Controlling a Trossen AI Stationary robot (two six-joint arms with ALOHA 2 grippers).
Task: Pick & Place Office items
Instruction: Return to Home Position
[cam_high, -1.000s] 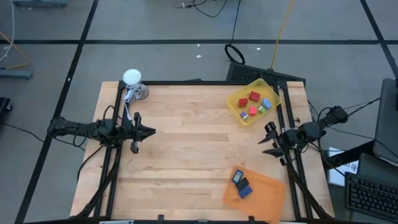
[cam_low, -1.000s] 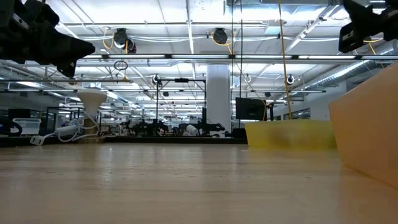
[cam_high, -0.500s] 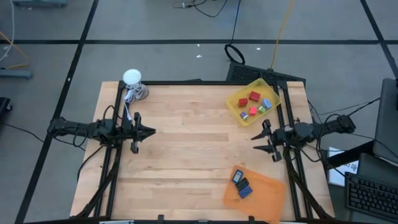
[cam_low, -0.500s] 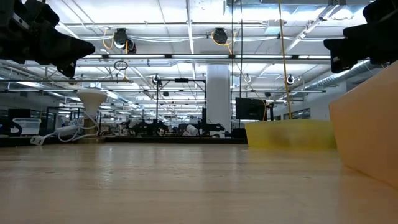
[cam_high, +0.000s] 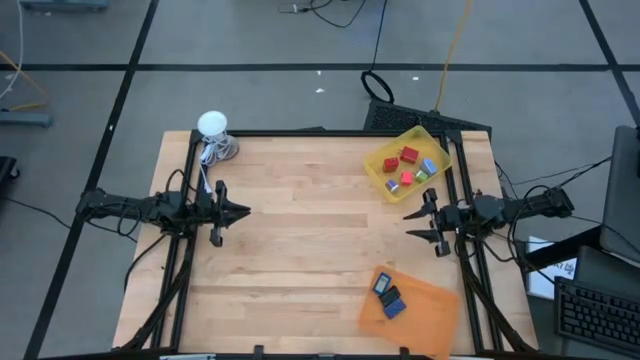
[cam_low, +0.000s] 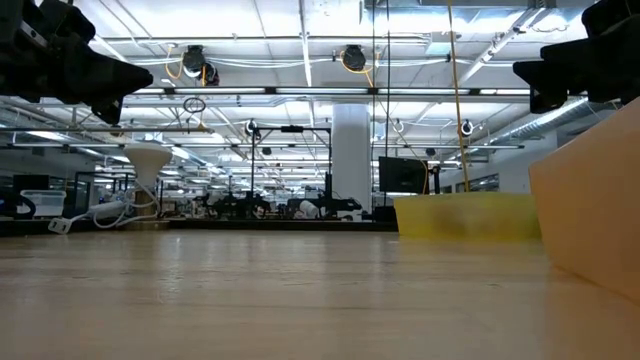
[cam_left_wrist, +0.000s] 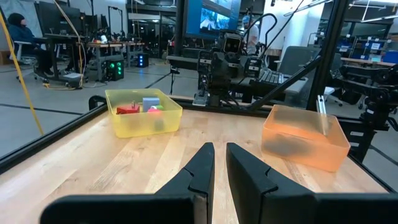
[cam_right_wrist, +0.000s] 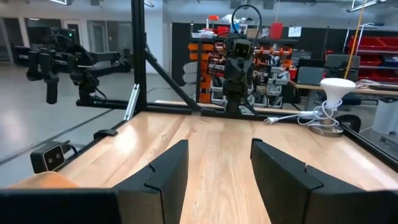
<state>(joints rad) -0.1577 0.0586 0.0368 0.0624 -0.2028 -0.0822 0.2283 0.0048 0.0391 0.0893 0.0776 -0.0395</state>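
Looking straight down: finds the left gripper (cam_high: 240, 211) at the left edge of the table (cam_high: 300, 260), empty, and the right gripper (cam_high: 410, 227) at the right edge, spread wide, also empty. Places the right gripper between the yellow tray (cam_high: 372, 172), toward the far corner and holding red, pink and light blue pieces (cam_high: 409, 155), and the orange tray (cam_high: 435, 300), toward the near corner and holding three dark pieces (cam_high: 389, 296). Shows no piece on bare wood.

At table height: catches both grippers high, well clear of the wood.

Past the left fingers (cam_left_wrist: 202, 165): shows only a thin slit between them, nothing held. Sets both trays well apart from them, across the table.

Past the right fingers (cam_right_wrist: 168, 168): shows a broad gap with nothing in it. Looks across the table toward the white lamp (cam_right_wrist: 334, 87), with just a corner of the orange tray in sight.

Judging by all this: leaves nothing to fetch. Puts the right arm far nearer both trays, so pulling back calls only for keeping clear of their rims.
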